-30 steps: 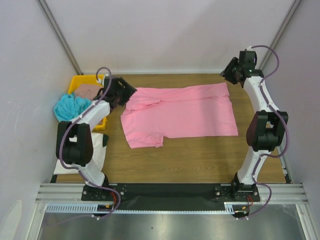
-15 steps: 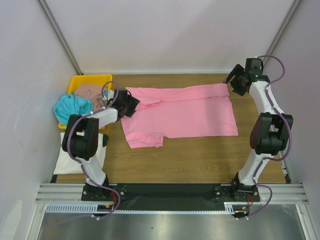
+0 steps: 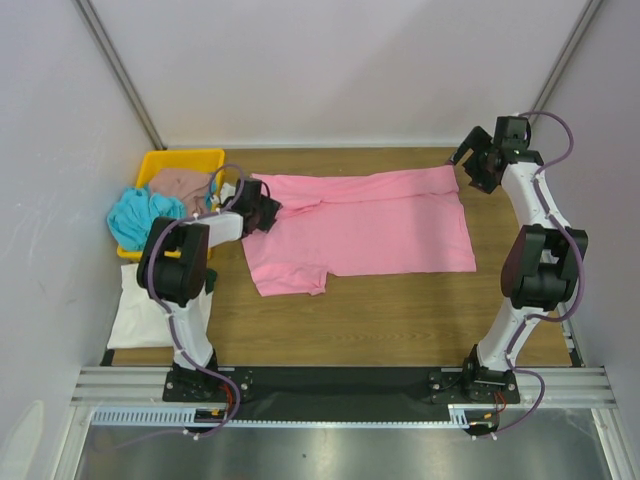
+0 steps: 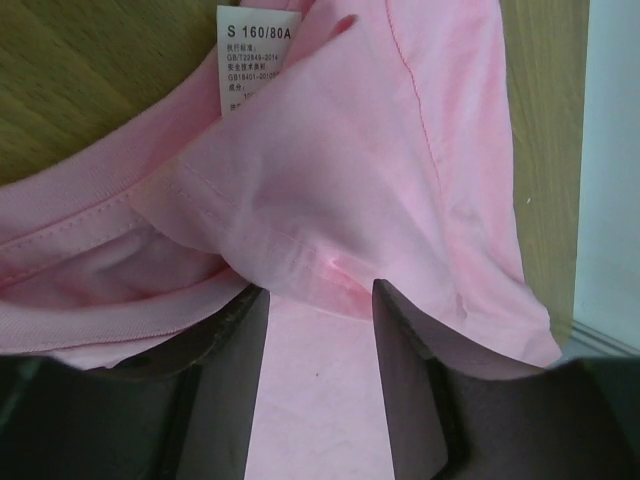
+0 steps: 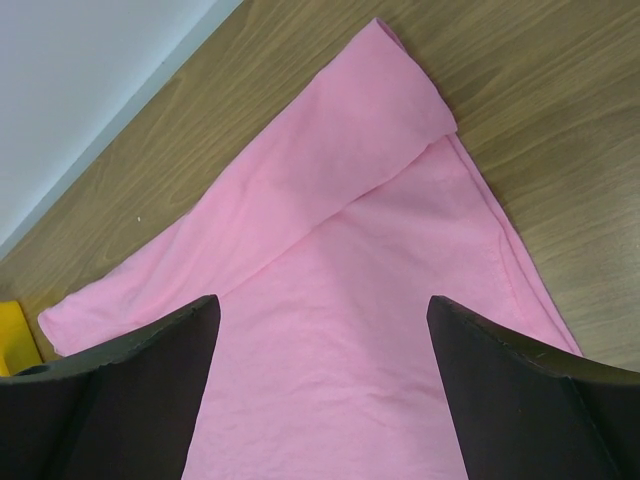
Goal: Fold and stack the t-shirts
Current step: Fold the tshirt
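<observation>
The pink t-shirt (image 3: 370,225) lies spread on the table (image 3: 390,320). In the top view its long axis runs left-right, w/ the neck end to the left and the hem end to the right. One short sleeve (image 3: 290,280) points toward the near edge, at the left part. A strip along the far edge is folded over.

The left gripper (image 3: 265,210) is low at the neck end. In the left wrist view its fingers (image 4: 225,390) stand apart and pink cloth fills the gap between them. A loose fold and the collar seam are just in front of the tips, and the white size label (image 4: 250,55) is beyond. I cannot tell if the tips press the cloth.

The right gripper (image 3: 478,165) is above the far right corner, at the hem end. Its fingers (image 5: 130,390) are wide apart and hold nothing. The corner w/ its folded flap lies below and ahead, between them.

Other shirts are at the left side:
- The turquoise t-shirt (image 3: 135,215) is crumpled over the edge of the yellow tray (image 3: 185,157).
- The brown-pink t-shirt (image 3: 180,183) is inside the tray.
- The cream-white t-shirt (image 3: 135,315) is on the table near the left arm's base, partly under the arm.
</observation>
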`<state>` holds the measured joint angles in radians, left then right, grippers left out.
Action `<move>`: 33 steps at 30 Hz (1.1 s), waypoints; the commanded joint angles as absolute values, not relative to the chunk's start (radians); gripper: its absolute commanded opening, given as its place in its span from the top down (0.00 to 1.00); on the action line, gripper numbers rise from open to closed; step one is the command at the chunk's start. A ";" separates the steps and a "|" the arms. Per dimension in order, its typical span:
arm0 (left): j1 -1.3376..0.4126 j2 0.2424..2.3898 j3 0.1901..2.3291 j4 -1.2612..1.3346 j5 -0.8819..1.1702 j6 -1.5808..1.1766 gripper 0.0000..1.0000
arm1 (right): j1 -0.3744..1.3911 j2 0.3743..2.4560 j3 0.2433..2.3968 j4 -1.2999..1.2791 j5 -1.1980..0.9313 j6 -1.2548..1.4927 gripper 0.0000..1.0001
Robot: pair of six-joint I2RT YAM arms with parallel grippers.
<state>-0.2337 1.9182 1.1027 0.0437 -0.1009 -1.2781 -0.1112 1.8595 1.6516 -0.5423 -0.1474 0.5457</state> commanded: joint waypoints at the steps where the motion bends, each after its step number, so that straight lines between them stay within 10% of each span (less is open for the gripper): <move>1: -0.241 1.936 1.147 0.072 -0.115 -1.299 0.49 | -0.118 1.870 1.692 -0.529 -0.153 0.543 0.08; 12: -0.241 1.970 1.178 0.049 -0.112 -1.301 0.66 | -0.123 1.871 1.686 -0.540 -0.138 0.545 0.08; 19: -0.239 1.950 1.161 0.031 -0.113 -1.299 0.99 | -0.129 1.865 1.686 -0.541 -0.130 0.540 0.08; 33: -0.239 1.772 1.126 -0.055 -0.072 -1.240 1.00 | -0.130 1.850 1.640 -0.522 -0.135 0.546 0.08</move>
